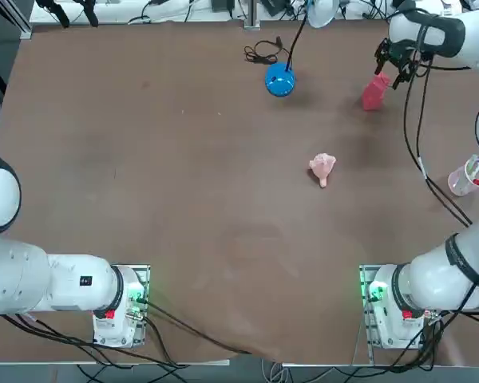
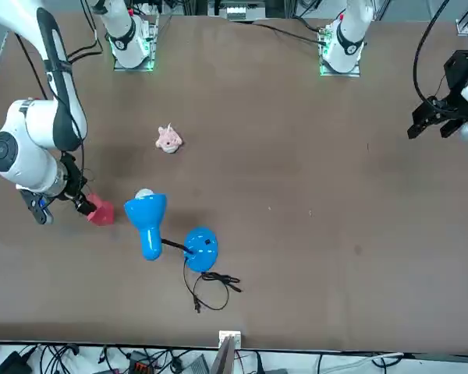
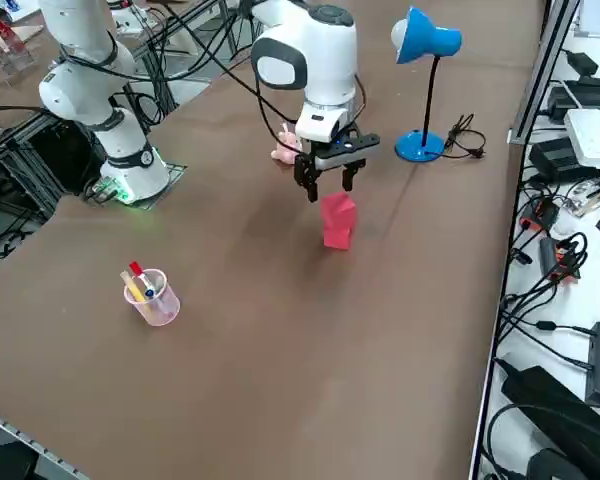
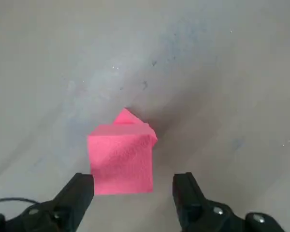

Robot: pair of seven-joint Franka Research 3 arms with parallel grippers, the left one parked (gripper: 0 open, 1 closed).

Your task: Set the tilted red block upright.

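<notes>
The right gripper (image 4: pixel 134 193) hangs with fingers spread and empty, directly above the red block (image 4: pixel 121 157), which stands on end, apart from them.

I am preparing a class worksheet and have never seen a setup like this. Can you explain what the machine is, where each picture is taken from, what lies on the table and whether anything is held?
Two robot arms sit at a brown table. The pictures come from overhead, across the table, the robot's right side and the working arm's wrist. The right gripper hovers just above the red block with its jaws open, holding nothing. Also on the table: a blue desk lamp, a pale pink lumpy object and a clear cup of pens.
</notes>
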